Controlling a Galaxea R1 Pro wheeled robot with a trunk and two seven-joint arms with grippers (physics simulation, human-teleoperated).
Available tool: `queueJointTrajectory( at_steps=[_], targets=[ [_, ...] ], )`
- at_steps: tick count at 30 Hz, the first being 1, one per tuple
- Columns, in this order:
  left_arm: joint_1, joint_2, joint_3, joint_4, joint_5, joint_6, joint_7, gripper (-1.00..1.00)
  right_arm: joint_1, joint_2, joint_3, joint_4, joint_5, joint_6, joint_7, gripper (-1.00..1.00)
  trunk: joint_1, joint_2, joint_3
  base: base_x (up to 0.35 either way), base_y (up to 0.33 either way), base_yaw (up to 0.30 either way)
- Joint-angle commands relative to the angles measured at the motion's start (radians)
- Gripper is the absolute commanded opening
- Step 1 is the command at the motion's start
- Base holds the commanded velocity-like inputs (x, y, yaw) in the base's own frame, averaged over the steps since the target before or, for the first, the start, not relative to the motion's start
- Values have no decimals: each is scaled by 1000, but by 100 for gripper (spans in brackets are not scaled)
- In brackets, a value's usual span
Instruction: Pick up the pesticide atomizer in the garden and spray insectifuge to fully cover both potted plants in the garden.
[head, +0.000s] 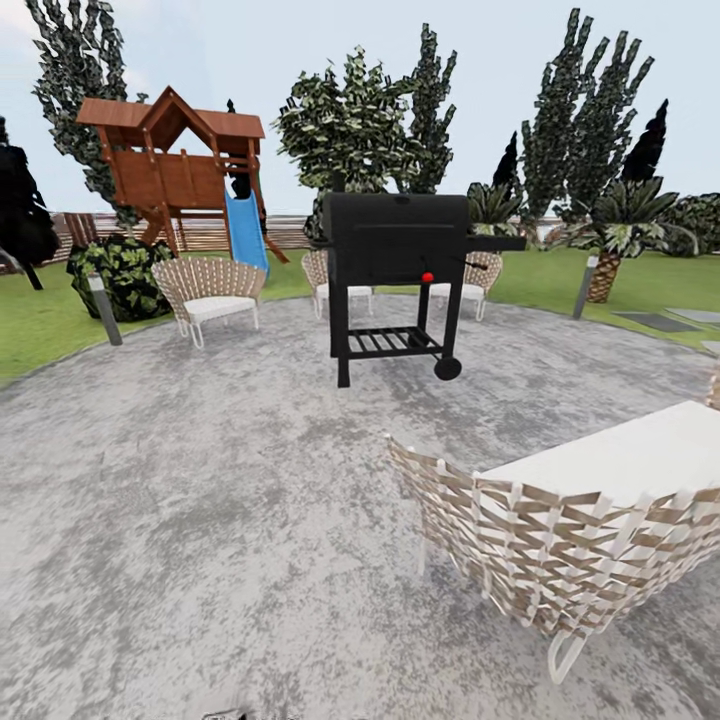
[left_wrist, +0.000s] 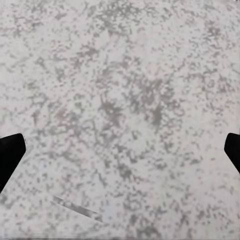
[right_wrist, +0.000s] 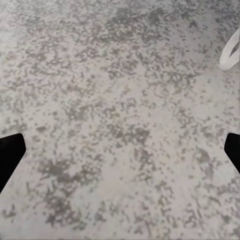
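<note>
Transit: robot is crossing the speckled grey stone patio (head: 200, 520), black wheeled grill (head: 398, 270) centre frame | left gripper (left_wrist: 120, 150) and right gripper (right_wrist: 120, 150) are hanging spread wide, empty, facing paving | atomizer and potted plants: somewhere out of sight, likely on the lawn (head: 40, 320) at left.

Mottled grey paved patio (head: 200, 500), black wheeled grill (head: 398, 280) standing at its middle, woven chairs (head: 210, 290) around, nearest woven chair (head: 560, 530) in front
</note>
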Motion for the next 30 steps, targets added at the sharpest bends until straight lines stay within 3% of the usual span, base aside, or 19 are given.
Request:
queueJointTrajectory(
  at_steps=[1,12,22,30],
  targets=[
    [-1,1,0,0,12,-1,0,100,0,0,1,1,1,-3,0,100,0,0,-2,0,0,173],
    [-1,2,0,-5,19,-8,2,100,-1,0,2,1,1,-3,0,100,0,0,-11,0,24,111],
    [2,15,-1,8,14,-42,4,100,0,1,2,7,4,-3,0,100,0,0,-11,-57,286,3],
    [4,18,-3,10,9,-42,1,100,0,0,2,6,3,-3,1,100,0,0,-11,242,216,0]
  ],
)
